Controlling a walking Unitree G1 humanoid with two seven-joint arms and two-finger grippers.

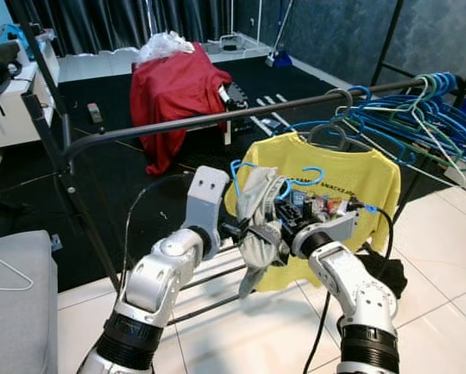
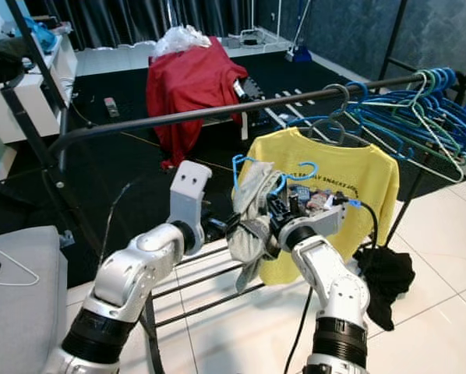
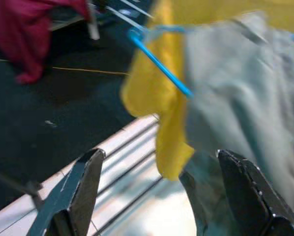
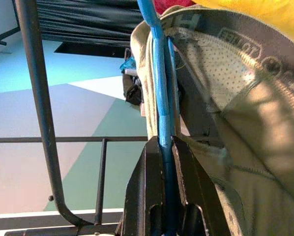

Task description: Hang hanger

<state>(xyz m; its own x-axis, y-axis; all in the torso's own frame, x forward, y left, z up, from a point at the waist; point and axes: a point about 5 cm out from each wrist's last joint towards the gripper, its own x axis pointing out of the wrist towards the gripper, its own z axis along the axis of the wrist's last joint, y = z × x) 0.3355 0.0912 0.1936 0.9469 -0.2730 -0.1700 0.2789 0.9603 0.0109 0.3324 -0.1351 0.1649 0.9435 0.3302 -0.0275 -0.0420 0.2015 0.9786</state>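
A blue hanger (image 1: 273, 180) carrying a grey garment (image 1: 256, 226) is held below the black rail (image 1: 217, 118), in front of a yellow shirt (image 1: 350, 179) that hangs there. My right gripper (image 1: 278, 212) is shut on the blue hanger's bar (image 4: 162, 123), with the grey garment (image 4: 225, 113) draped beside it. My left gripper (image 1: 237, 230) is open just left of the grey garment (image 3: 235, 118), fingers (image 3: 83, 191) spread, nothing between them.
Several empty blue and green hangers (image 1: 420, 117) bunch at the rail's right end. A red cloth (image 1: 174, 93) covers something behind the rack. A grey seat (image 1: 15, 304) lies at the lower left, a dark heap (image 1: 385, 273) on the white tiles at right.
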